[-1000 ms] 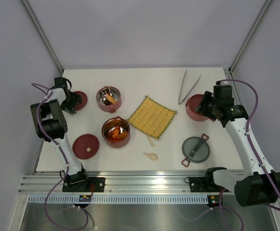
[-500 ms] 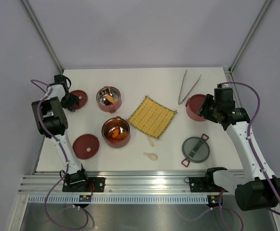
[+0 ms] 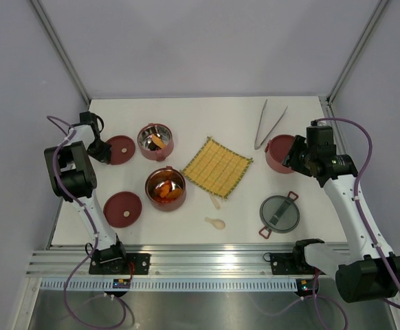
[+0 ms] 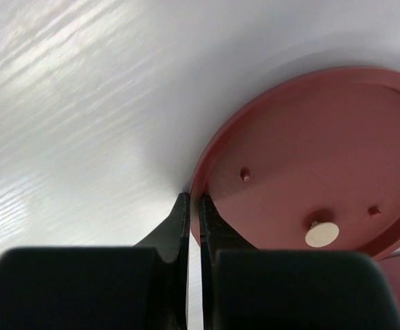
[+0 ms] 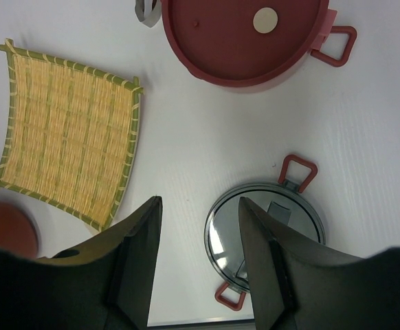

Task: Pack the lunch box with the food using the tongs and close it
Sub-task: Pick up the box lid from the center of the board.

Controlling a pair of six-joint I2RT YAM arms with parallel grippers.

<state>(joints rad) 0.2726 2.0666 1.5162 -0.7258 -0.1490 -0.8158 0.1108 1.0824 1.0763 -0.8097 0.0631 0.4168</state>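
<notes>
My left gripper [image 3: 102, 151] [image 4: 193, 201] is shut on the near rim of a flat red disc lid [image 3: 121, 149] [image 4: 310, 151] at the table's far left. Two open lunch box tiers [image 3: 156, 139] [image 3: 165, 188] hold orange and brown food [image 3: 163, 190]. A third red tier [image 3: 280, 152] [image 5: 245, 34], covered by a disc lid, stands at the right. My right gripper [image 3: 293, 155] [image 5: 200, 203] hangs open and empty above the table next to that tier. The silver tongs [image 3: 269, 124] lie behind that tier. The grey top lid [image 3: 280, 213] [image 5: 265, 237] with red clips lies near the front right.
A yellow woven mat [image 3: 217, 166] [image 5: 66, 130] lies in the middle. Another red disc lid [image 3: 123, 209] sits front left. A small cream spoon [image 3: 215, 222] lies near the front edge. Grey walls close in the left, right and back.
The left gripper's fingers have closed onto the disc lid's rim, and the lid has shifted slightly right and nearer. The right arm has barely moved.
</notes>
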